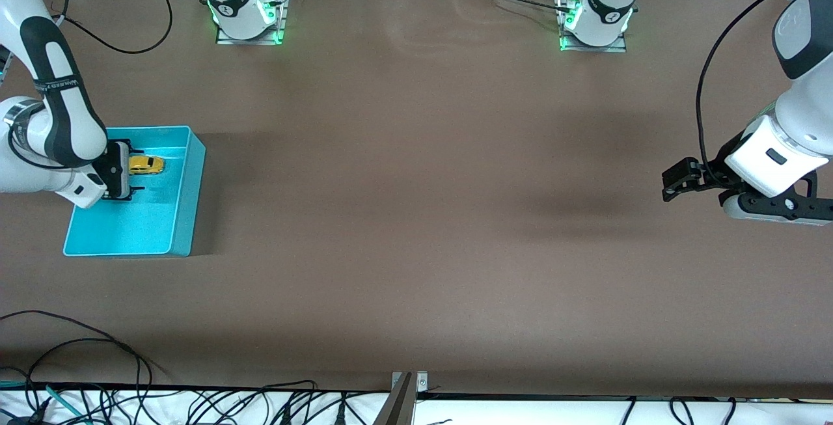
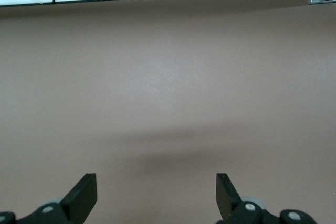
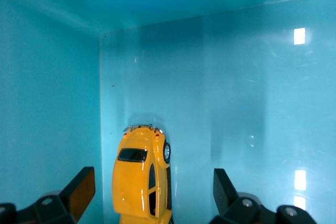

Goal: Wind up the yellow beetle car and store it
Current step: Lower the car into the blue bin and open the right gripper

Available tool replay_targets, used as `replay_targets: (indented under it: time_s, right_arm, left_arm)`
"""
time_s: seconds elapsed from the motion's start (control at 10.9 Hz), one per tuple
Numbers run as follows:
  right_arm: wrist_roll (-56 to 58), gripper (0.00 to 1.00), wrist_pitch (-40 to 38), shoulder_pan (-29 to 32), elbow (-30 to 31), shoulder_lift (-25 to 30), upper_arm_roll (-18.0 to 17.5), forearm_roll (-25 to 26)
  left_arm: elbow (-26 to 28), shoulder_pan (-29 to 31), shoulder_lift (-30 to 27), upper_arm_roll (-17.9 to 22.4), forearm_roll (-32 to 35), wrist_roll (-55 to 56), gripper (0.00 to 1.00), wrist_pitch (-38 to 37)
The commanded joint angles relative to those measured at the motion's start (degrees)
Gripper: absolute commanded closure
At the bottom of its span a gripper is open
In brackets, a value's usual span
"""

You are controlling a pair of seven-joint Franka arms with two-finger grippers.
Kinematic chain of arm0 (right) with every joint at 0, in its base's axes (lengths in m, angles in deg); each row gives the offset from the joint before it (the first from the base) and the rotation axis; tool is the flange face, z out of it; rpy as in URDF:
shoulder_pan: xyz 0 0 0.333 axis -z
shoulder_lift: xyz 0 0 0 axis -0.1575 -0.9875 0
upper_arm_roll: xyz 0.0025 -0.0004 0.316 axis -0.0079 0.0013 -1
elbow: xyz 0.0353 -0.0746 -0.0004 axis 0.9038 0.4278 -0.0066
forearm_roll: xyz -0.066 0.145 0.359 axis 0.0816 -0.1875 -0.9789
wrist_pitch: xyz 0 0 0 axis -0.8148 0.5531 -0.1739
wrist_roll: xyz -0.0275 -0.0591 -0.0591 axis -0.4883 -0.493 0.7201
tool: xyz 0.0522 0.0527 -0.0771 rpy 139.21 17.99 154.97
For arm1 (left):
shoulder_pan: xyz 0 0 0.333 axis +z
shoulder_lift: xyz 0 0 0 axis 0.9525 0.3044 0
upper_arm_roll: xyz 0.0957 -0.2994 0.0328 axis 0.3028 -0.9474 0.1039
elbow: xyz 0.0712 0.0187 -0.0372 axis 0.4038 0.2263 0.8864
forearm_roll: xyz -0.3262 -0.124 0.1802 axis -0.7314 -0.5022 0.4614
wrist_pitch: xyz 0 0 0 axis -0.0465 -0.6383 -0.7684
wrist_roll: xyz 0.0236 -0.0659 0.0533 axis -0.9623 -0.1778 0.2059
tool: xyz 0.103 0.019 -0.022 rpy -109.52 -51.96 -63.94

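The yellow beetle car [image 1: 146, 164] rests on the floor of the turquoise bin [image 1: 189, 197], in the part of the bin farther from the front camera. My right gripper [image 1: 135, 172] reaches down into the bin and stands open around the car. In the right wrist view the yellow beetle car [image 3: 139, 182] lies between the spread fingers of the right gripper [image 3: 154, 190], closer to one finger, and neither finger presses on it. My left gripper [image 1: 670, 183] hangs open and empty over bare table at the left arm's end. The left wrist view shows the left gripper [image 2: 156, 192] with only brown tabletop beneath.
The bin stands at the right arm's end of the table, and its walls [image 3: 236, 103] closely surround the right gripper. Loose cables [image 1: 78, 347] lie at the table edge nearest the front camera. A metal bracket [image 1: 407, 386] sits mid-edge there.
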Motion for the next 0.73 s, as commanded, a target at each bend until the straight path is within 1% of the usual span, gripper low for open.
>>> replay_targets:
  time_s: [0.0,0.27,0.64]
  right_arm:
    - [-4.1,0.00,-1.5,0.5,0.1,4.0,-0.4,-1.2]
    - [-13.1,0.00,-2.3,-0.3,0.4,7.6,-0.9,-1.2]
    - [-33.9,0.00,-2.8,-6.3,0.5,14.1,-1.0,-2.0]
  left_arm:
    - [-0.8,0.1,-0.6,0.4,-1.6,-1.5,0.00,-0.8]
    - [-0.8,0.1,-0.6,0.4,-1.6,-1.5,0.00,-0.8]
    - [-0.8,0.0,-0.6,0.1,-1.6,-1.4,0.00,-0.8]
